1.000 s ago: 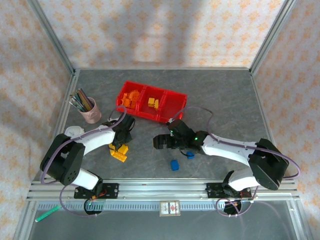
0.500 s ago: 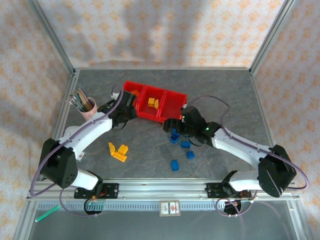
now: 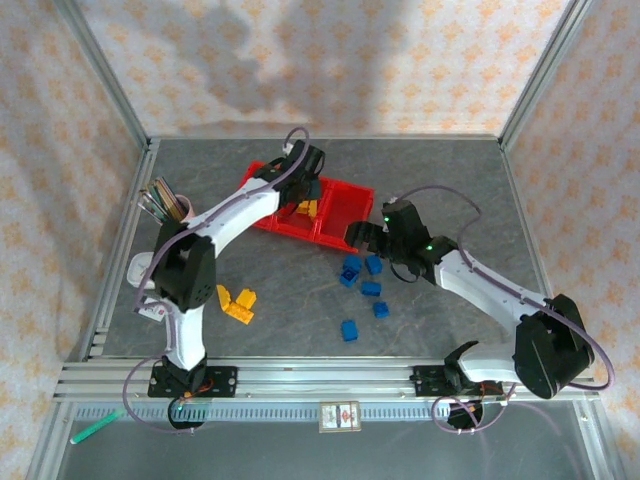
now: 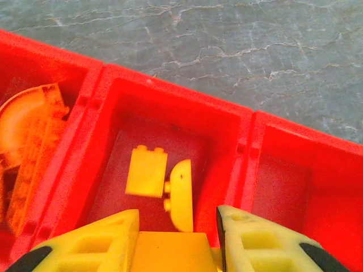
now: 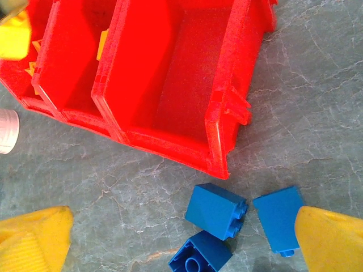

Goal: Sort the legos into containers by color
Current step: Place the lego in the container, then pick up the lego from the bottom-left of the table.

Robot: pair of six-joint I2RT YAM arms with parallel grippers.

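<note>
My left gripper point(image 4: 173, 226) hangs over the middle bin of the red containers point(image 3: 352, 188), shut on a yellow lego point(image 4: 170, 252). Two more yellow legos point(image 4: 147, 170) lie in that bin, and orange pieces point(image 4: 28, 130) fill the bin to its left. The right bin point(image 5: 187, 79) holds nothing. My right gripper point(image 5: 182, 226) is open wide just in front of the tray's right end, with three blue legos point(image 5: 215, 209) on the table between its fingers. From above, the left gripper point(image 3: 303, 190) is over the tray and the right gripper point(image 3: 358, 238) is beside the blue legos point(image 3: 371, 288).
A small pile of yellow and orange legos point(image 3: 238, 303) lies on the table at the left front. A pink cup with pens point(image 3: 170, 215) stands left of the tray. A lone blue lego point(image 3: 349, 329) sits near the front. Metal frame posts border the table.
The left arm has swung from the yellow pile up over the tray's middle bin. The right gripper has moved back toward the tray's right end, and several blue legos now show where it was.
</note>
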